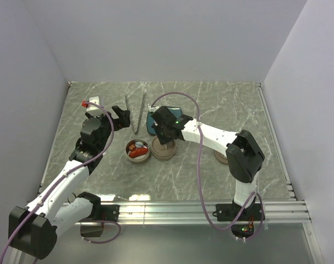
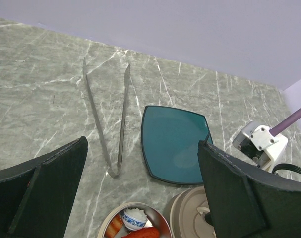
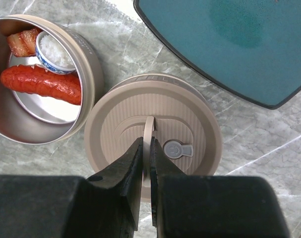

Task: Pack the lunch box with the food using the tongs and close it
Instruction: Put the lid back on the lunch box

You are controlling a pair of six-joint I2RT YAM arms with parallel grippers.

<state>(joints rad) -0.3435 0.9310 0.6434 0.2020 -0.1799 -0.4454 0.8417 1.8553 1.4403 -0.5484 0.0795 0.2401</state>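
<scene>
An open silver tin of the lunch box holds food: a red sausage, a small blue-and-white rice cup and a brown piece. Right beside it lies a round brown lid. My right gripper is shut on the lid's thin upright handle. A second tin sits under this lid. The tongs lie flat on the table, V point toward me, left of the teal plate. My left gripper hovers open above them, holding nothing.
Another round brown piece shows partly under the right arm's forearm. The teal plate is bare and mostly hidden by the right wrist from above. White walls close in the marble table on three sides.
</scene>
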